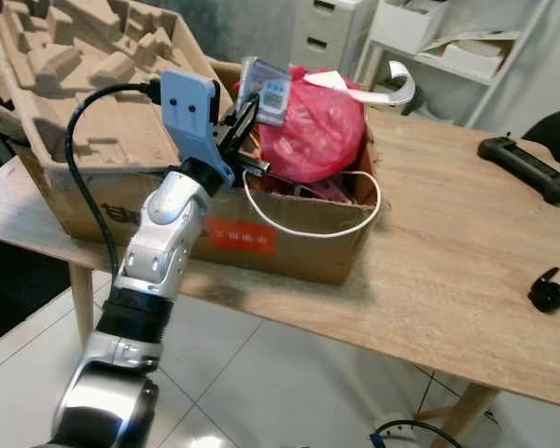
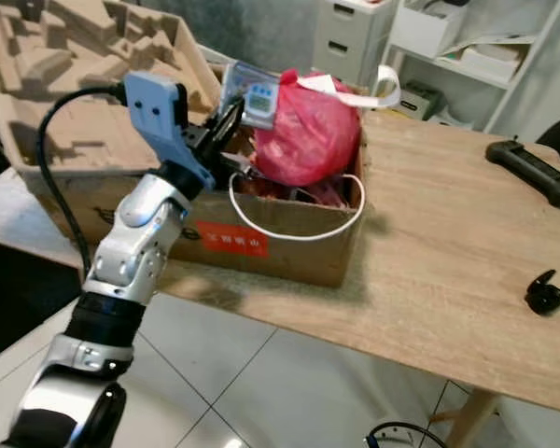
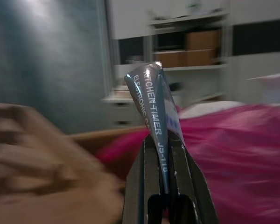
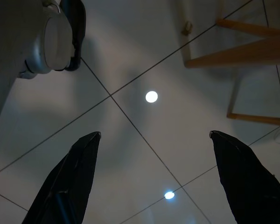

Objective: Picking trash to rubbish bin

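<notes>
As the drop-off step nears, the left pincer (image 1: 245, 119) clamps a kitchen-timer package (image 1: 267, 91) over the cardboard box (image 1: 289, 238) on the desk (image 1: 448, 261), red bag (image 1: 313, 131) just beyond; next, likely spreading its fingers. The right pincer (image 4: 151, 177) hangs wide apart.

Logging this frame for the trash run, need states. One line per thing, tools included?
left tool: shut on kitchen timer pack, raised over the box
kitchen timer pack: pinched by one edge, upright, off the pile
red plastic bag: bulging, sitting in the box
cardboard box: open-topped, full, on the table
white cable: looped over the box's front wall
right tool: open, hanging idle, pointing at the floor
</notes>
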`<state>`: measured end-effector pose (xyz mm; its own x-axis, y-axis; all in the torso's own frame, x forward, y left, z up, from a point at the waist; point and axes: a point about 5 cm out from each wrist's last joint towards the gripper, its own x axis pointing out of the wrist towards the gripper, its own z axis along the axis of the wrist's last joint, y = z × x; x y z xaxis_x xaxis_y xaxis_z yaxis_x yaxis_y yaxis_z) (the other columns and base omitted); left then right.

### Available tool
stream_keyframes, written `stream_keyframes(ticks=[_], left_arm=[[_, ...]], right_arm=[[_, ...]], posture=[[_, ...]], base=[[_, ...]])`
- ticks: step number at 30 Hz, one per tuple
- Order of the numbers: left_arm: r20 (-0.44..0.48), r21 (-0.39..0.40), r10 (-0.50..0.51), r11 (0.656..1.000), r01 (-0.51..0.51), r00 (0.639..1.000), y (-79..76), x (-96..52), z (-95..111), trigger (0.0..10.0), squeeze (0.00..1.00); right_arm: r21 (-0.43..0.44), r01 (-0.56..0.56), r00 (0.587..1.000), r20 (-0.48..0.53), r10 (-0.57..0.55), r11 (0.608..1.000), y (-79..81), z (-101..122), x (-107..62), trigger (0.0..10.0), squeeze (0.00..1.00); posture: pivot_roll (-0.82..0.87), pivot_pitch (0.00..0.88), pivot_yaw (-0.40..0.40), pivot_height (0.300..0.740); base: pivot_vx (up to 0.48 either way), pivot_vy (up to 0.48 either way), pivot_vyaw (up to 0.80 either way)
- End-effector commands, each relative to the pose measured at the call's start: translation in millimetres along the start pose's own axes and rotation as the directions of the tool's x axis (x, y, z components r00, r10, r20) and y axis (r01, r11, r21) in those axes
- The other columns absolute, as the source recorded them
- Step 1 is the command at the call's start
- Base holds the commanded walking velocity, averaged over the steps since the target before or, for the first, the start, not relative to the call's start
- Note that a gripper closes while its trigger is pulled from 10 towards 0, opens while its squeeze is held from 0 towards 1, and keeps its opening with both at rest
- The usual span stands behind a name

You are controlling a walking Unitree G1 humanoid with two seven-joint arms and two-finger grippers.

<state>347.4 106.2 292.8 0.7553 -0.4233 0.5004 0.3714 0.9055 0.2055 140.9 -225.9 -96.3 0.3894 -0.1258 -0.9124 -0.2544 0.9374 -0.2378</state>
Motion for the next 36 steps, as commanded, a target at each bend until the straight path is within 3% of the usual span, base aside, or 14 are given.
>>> stream_keyframes(ticks=[1, 6, 7, 8, 9, 18, 19, 21, 26, 27, 29, 30, 33, 36], left_arm=[[0.026, 0.087, 0.017, 0.996, -0.019, 1.000, 3.5, 1.4, 8.1, 10.0, 0.00], [0.056, 0.115, 0.066, 0.991, -0.073, 0.996, 11.1, -3.3, 15.3, 10.0, 0.00], [0.053, 0.146, 0.065, 0.987, -0.072, 0.997, 11.9, -3.9, 16.0, 10.0, 0.36], [0.051, 0.168, 0.063, 0.983, -0.071, 0.997, 12.3, -4.2, 16.5, 10.0, 0.36], [0.042, 0.191, 0.047, 0.980, -0.054, 0.998, 12.4, -4.9, 16.6, 10.0, 1.00], [0.029, 0.386, 0.037, 0.921, -0.045, 0.999, 29.2, -8.3, 27.3, 10.0, 1.00], [0.052, 0.359, 0.035, 0.932, -0.051, 0.998, 33.3, -9.0, 32.8, 10.0, 0.74], [0.121, 0.190, -0.030, 0.982, 0.007, 0.992, 35.7, -13.0, 46.0, 10.0, 0.00], [0.156, 0.106, -0.077, 0.993, 0.061, 0.985, 35.3, -17.8, 51.0, 10.0, 0.00], [0.265, -0.127, -0.151, 0.973, 0.190, 0.952, 31.7, -28.3, 62.8, 10.0, 0.00], [0.265, -0.127, -0.151, 0.973, 0.190, 0.952, 31.7, -28.3, 62.8, 10.0, 0.00], [0.367, -0.258, -0.260, 0.894, 0.367, 0.893, 22.9, -42.0, 71.5, 10.0, 0.00], [0.468, -0.319, -0.463, 0.706, 0.632, 0.753, 1.0, -74.3, 73.1, 10.0, 0.00], [0.536, -0.363, -0.471, 0.622, 0.694, 0.701, -3.5, -86.7, 73.5, 10.0, 0.00]], right_arm=[[0.012, 0.003, 0.999, -0.035, -0.002, 1.000, -1.7, -11.9, -1.2, 10.0, 0.00], [0.008, -0.002, 0.999, -0.038, 0.002, 1.000, -1.1, -12.5, -1.2, 10.0, 0.00], [0.008, -0.002, 0.999, -0.038, 0.003, 1.000, -1.0, -12.5, -1.2, 10.0, 0.00], [0.008, -0.003, 0.999, -0.038, 0.003, 1.000, -0.9, -12.5, -1.2, 10.0, 0.00], [0.008, -0.004, 0.999, -0.038, 0.004, 1.000, -0.7, -12.4, -1.2, 10.0, 0.00], [0.007, -0.007, 0.999, -0.035, 0.007, 1.000, -0.2, -10.8, -1.0, 10.0, 0.00], [0.006, -0.007, 0.999, -0.035, 0.007, 1.000, -0.5, -10.9, -1.0, 10.0, 0.00], [0.003, -0.006, 0.999, -0.037, 0.006, 1.000, -1.6, -11.5, -1.1, 10.0, 0.00], [0.001, -0.006, 0.999, -0.037, 0.006, 1.000, -2.2, -12.1, -1.2, 10.0, 0.00], [-0.004, -0.007, 0.999, -0.036, 0.007, 1.000, -2.4, -11.8, -1.2, 10.0, 0.00], [-0.004, -0.007, 0.999, -0.036, 0.007, 1.000, -2.4, -11.8, -1.2, 10.0, 0.00], [-0.007, -0.008, 0.999, -0.034, 0.008, 1.000, -2.1, -10.9, -1.1, 10.0, 0.00], [-0.014, -0.012, 1.000, -0.029, 0.011, 1.000, -0.6, -8.4, -0.8, 10.0, 0.00], [-0.017, -0.014, 1.000, -0.025, 0.014, 1.000, 0.5, -6.4, -0.5, 10.0, 0.00]], posture=[[0.01, 0.112, -0.037, 0.740], [0.02, 0.114, -0.037, 0.740], [0.02, 0.114, -0.037, 0.740], [0.02, 0.114, -0.037, 0.740], [0.02, 0.114, -0.037, 0.740], [0.03, 0.117, -0.033, 0.740], [0.03, 0.115, -0.034, 0.740], [0.04, 0.111, -0.035, 0.740], [0.04, 0.111, -0.035, 0.740], [0.04, 0.106, -0.039, 0.740], [0.04, 0.106, -0.039, 0.740], [0.04, 0.103, -0.041, 0.740], [0.05, 0.101, -0.043, 0.740], [0.05, 0.102, -0.044, 0.740]], base=[[0.000, 0.000, 0.00], [0.000, 0.000, 0.00], [0.000, 0.000, 0.00], [0.000, 0.000, 0.00], [0.000, 0.000, 0.00], [0.000, 0.000, 0.00], [0.000, 0.000, 0.00], [0.000, 0.000, 0.00], [0.000, 0.000, 0.00], [0.000, 0.000, 0.00], [0.000, 0.000, 0.00], [0.000, 0.000, 0.00], [0.000, 0.000, 0.00], [0.000, 0.000, 0.00]])
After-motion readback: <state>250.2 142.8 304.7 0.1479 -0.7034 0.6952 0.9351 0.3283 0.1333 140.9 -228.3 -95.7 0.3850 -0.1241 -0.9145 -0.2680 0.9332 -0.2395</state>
